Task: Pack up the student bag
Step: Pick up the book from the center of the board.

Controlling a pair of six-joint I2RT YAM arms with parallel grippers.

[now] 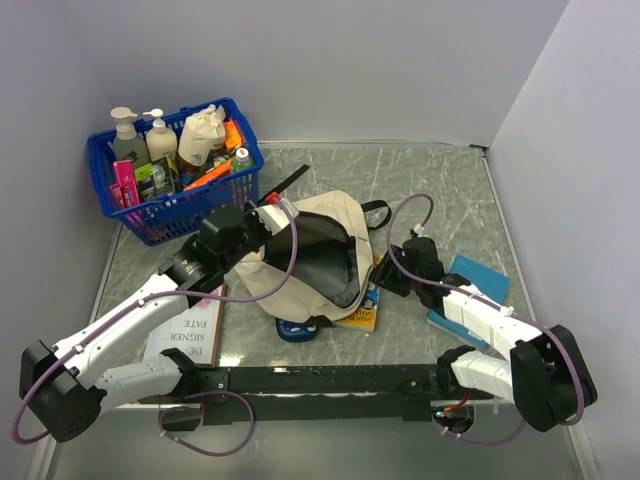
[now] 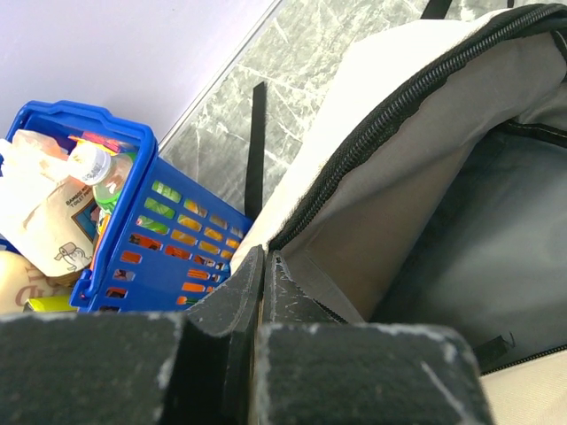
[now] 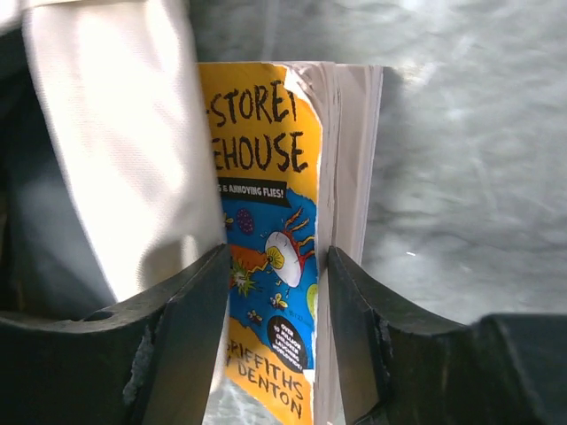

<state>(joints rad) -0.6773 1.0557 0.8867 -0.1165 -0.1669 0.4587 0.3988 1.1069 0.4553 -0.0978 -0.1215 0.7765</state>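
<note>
The student bag [image 1: 270, 280], cream with black zipper trim, lies mid-table with its dark mouth gaping upward. My left gripper [image 1: 268, 213] is shut on the bag's upper rim. In the left wrist view its fingertips [image 2: 263, 266] meet on a thin strip of cream fabric beside the zipper of the bag [image 2: 381, 159]. My right gripper [image 1: 385, 280] sits at the bag's right edge, open, and its jaws straddle a yellow-and-blue paperback [image 3: 266, 177]. One finger is against the page edge and the other is by the cover and the bag cloth [image 3: 115, 133]. That paperback [image 1: 362, 312] pokes out from under the bag.
A blue plastic basket [image 1: 170, 210] full of bottles and a small cloth pouch stands at the back left, close to the left gripper. A white book [image 1: 195, 325] lies front left and a blue book [image 1: 480, 280] lies under the right arm. Walls close in on three sides.
</note>
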